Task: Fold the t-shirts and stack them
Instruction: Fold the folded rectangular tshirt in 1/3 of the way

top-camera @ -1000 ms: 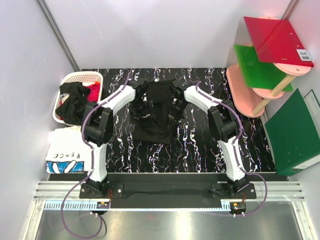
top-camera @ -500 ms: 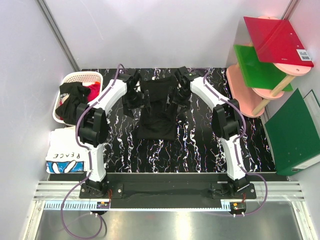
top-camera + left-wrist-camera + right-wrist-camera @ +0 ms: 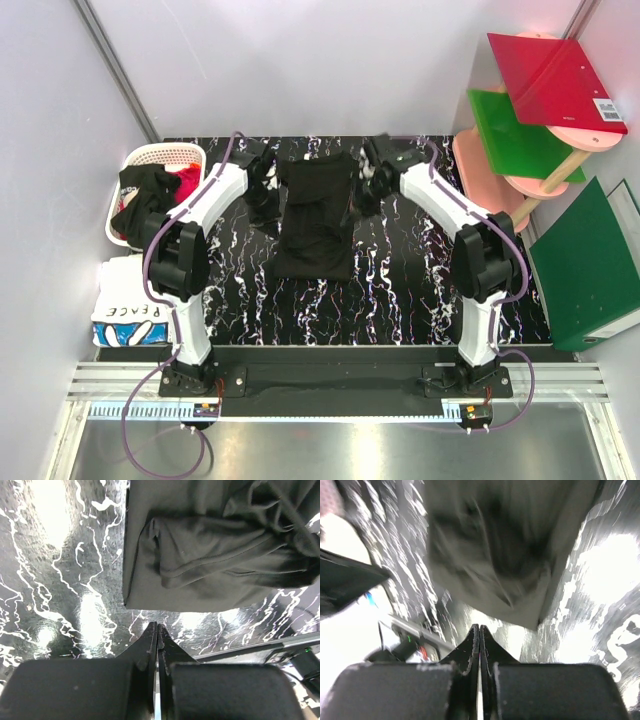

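A black t-shirt [image 3: 316,220] lies lengthwise on the black marbled table [image 3: 400,290], folded narrow, its near half rumpled. My left gripper [image 3: 265,205] hangs just left of the t-shirt's middle, shut and empty. In the left wrist view its tips [image 3: 158,627] are pressed together, short of the t-shirt's folded edge [image 3: 200,555]. My right gripper [image 3: 362,198] is just right of the t-shirt's middle, also shut and empty. The right wrist view is blurred, with the tips [image 3: 479,628] closed below the dark cloth [image 3: 500,545]. A folded white "PEACE" t-shirt [image 3: 130,310] lies at the left edge.
A white slatted basket [image 3: 165,148] at the far left holds a black t-shirt [image 3: 145,205] and a red one [image 3: 188,182]. A pink shelf [image 3: 490,180] with red and green folders stands at the far right. A green binder [image 3: 590,265] leans beside it.
Both grippers carried the black t-shirt's end toward the far side, let it go and shut again. The t-shirt now lies stretched out on the table.
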Controlling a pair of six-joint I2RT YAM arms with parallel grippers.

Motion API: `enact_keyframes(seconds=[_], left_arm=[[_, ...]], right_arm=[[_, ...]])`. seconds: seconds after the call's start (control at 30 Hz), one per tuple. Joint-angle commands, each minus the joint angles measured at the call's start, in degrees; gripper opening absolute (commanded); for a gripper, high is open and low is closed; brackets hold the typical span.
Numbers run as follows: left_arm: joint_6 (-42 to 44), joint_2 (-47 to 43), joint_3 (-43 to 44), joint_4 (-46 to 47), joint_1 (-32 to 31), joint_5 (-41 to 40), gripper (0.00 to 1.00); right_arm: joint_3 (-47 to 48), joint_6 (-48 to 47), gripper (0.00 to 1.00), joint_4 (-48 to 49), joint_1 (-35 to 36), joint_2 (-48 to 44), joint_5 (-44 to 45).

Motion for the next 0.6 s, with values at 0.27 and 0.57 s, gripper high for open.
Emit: enact_keyframes(seconds=[0.27,0.57], left_arm=[[2.3,-2.5,-4.2,0.8,0.3,1.5,0.0],[2.3,-2.9,-4.6,0.8,1.0,1.0,0.0]], right_arm=[[-7.4,-5.1,0.0,-1.5,4.0,5.8,-11.0],[3.4,-5.3,0.0,-4.6,4.7,16.4,-5.5]])
